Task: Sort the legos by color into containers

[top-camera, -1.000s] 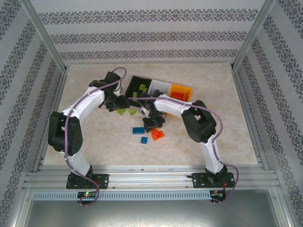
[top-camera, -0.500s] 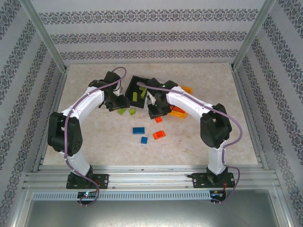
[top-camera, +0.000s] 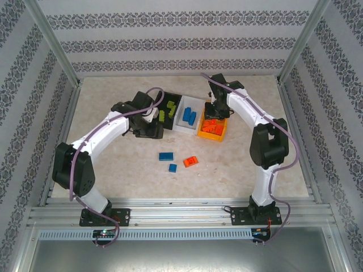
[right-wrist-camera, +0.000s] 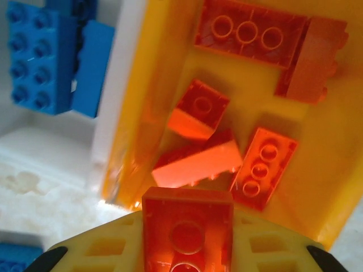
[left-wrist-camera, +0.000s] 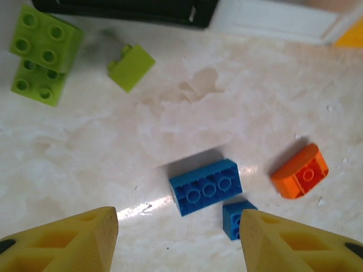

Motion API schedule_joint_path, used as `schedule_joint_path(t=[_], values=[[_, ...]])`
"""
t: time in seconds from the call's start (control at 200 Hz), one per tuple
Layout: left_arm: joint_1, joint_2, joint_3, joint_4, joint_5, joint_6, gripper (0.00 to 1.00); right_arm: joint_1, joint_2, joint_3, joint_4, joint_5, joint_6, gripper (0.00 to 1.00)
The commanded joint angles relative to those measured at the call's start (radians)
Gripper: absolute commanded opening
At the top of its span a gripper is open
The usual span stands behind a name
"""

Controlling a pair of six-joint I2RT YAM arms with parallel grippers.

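The containers stand in a row: a black bin (top-camera: 168, 109) with lime green legos, a white bin (top-camera: 188, 116) with blue legos (right-wrist-camera: 42, 59), and an orange-yellow bin (top-camera: 214, 129) with several orange-red legos (right-wrist-camera: 262, 160). My right gripper (top-camera: 214, 109) hangs over the orange-yellow bin (right-wrist-camera: 334, 164), shut on an orange-red brick (right-wrist-camera: 187, 229). My left gripper (top-camera: 148, 131) is open and empty above the table. Ahead of its fingers (left-wrist-camera: 71, 243) lie a blue brick (left-wrist-camera: 205, 186), a small blue brick (left-wrist-camera: 235, 218) and an orange-red brick (left-wrist-camera: 299, 178).
Two stacked lime green bricks (left-wrist-camera: 38, 59) and a small green piece (left-wrist-camera: 130, 67) lie in front of the black bin's wall (left-wrist-camera: 125, 8). The loose blue (top-camera: 165, 156) and orange-red (top-camera: 191, 161) bricks sit mid-table. Aluminium posts and patterned walls enclose the table.
My right arm has lifted an orange-red brick from mid-table and swung it back over the orange-yellow bin. My left gripper has shifted right and slightly nearer, and its jaws have widened a little.
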Motion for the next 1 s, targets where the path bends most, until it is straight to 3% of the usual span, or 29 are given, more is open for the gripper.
schedule_joint_path(t=[0.0,0.145,0.31,0.515,0.684,0.799,0.994], values=[[-0.024,-0.045,-0.028,-0.020,-0.002,0.061,0.60,-0.015,0.059,0.050,-0.001,0.007,0.021,0.28],[-0.059,-0.076,-0.063,-0.007,0.004,0.095,0.71,-0.027,0.082,0.098,-0.034,0.027,0.018,0.51],[-0.118,-0.119,-0.146,0.042,0.046,0.256,1.00,-0.017,0.011,0.077,-0.020,-0.016,0.005,0.57],[-0.151,-0.178,-0.251,0.149,0.070,0.496,1.00,0.020,-0.165,-0.137,0.085,-0.106,0.005,0.60],[-0.155,-0.212,-0.333,0.256,0.157,0.794,1.00,0.034,-0.289,-0.342,0.186,-0.200,0.054,0.60],[-0.156,-0.158,-0.328,0.208,0.213,1.021,0.99,0.051,-0.353,-0.418,0.218,-0.218,0.072,0.60],[-0.157,-0.041,-0.281,0.219,0.130,1.136,0.95,0.060,-0.409,-0.443,0.200,-0.205,0.069,0.60]])
